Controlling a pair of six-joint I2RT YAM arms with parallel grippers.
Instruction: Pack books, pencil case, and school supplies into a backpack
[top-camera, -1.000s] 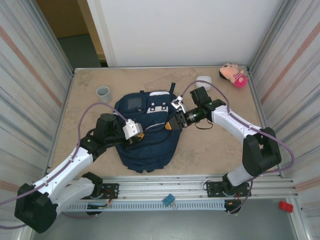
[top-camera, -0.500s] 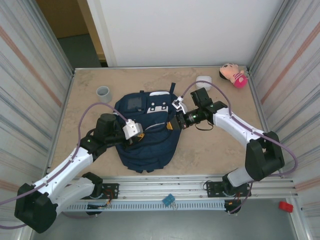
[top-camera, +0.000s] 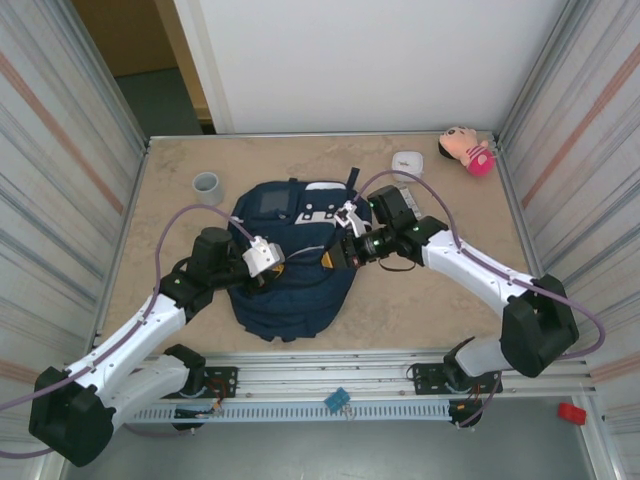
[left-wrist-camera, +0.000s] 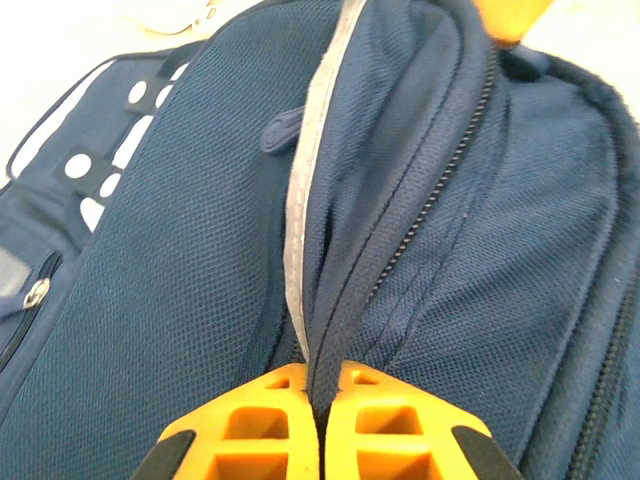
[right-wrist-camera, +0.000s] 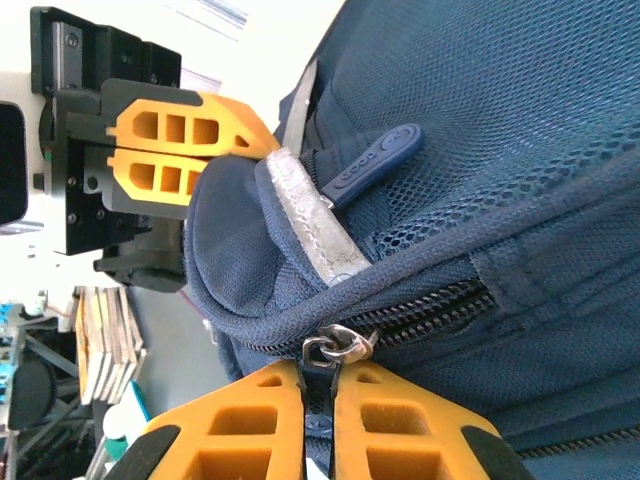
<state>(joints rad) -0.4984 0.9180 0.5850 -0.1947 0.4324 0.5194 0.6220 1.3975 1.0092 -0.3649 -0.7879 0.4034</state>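
I see one backpack, navy blue, lying flat on the counter near the middle, between my two arms. Both claws are on its upper middle part, near each other but not touching.

My left claw is fully closed. It pinches one raised fold of the navy fabric, just beside a pale grey strip that runs along the fold.

My right claw is also closed, with the two orange fingers pressed together on one zip pull, whose metal ring sits right at the fingertips. One blue rubber tab lies on the mesh fabric just beside the grey strip.

On the counter I count four other things. One grey cup stands at the far left, apart from the backpack. One white rounded box and one pink plush toy are toward the far right corner, near each other. One flat pale grey object is just beside the white box, partly hidden by my right arm.
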